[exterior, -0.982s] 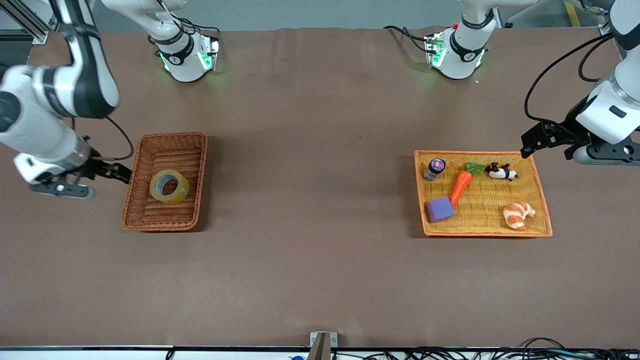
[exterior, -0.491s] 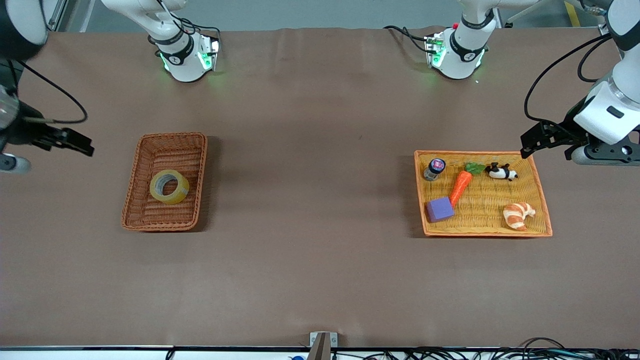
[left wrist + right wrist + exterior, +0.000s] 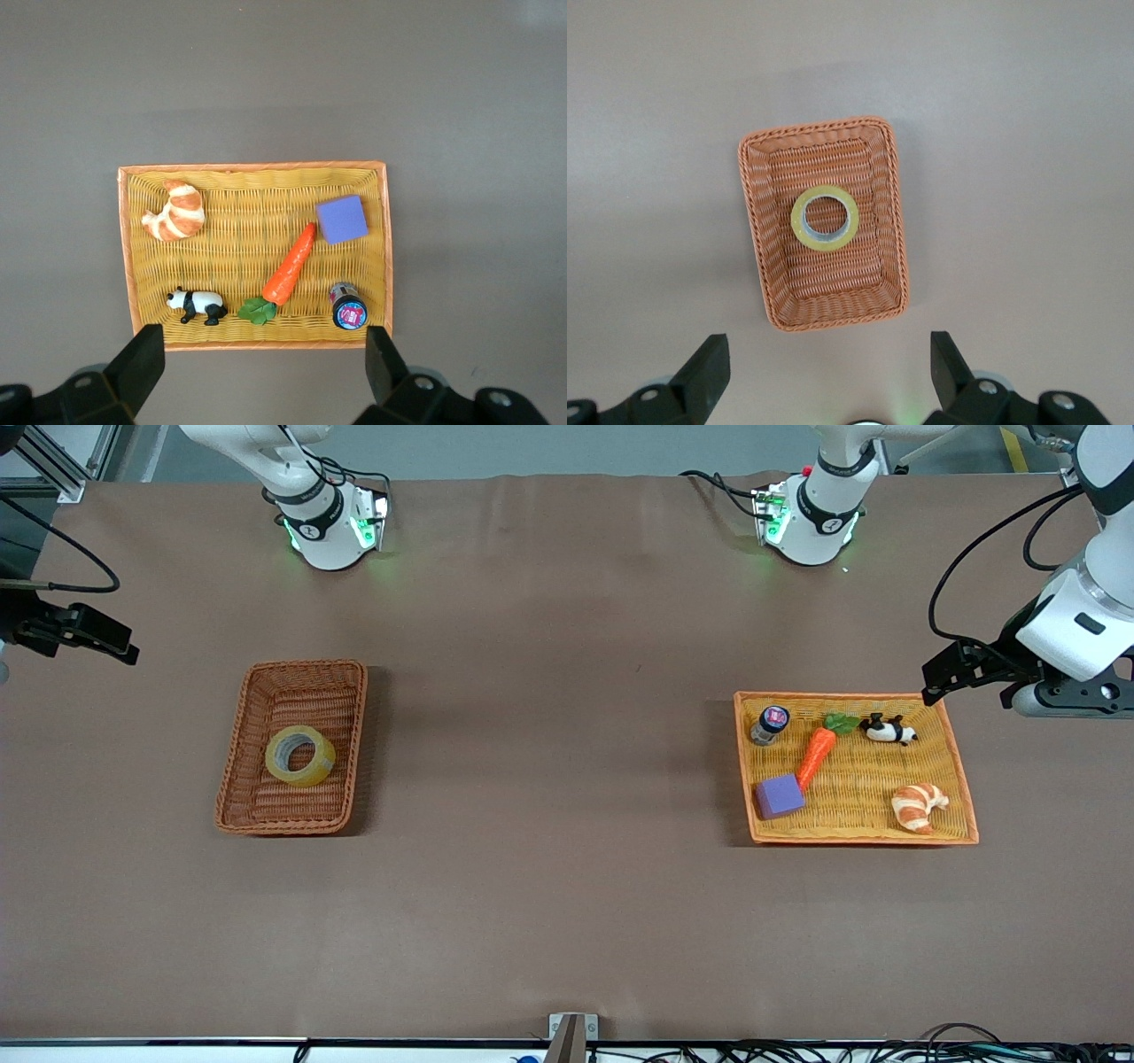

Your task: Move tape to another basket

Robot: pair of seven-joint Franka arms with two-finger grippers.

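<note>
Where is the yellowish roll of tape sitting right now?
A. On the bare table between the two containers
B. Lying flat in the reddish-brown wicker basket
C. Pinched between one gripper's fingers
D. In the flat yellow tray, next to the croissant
B: the tape lies flat in the basket, alone there, while the right gripper hangs open away from it and the left gripper hangs open by the yellow tray.

- No readable text is showing on anything on the table.
- The small jar (image 3: 770,724) in the yellow tray (image 3: 961,779) is carrying a lid label (image 3: 351,313), but its print is staying illegible.
</note>
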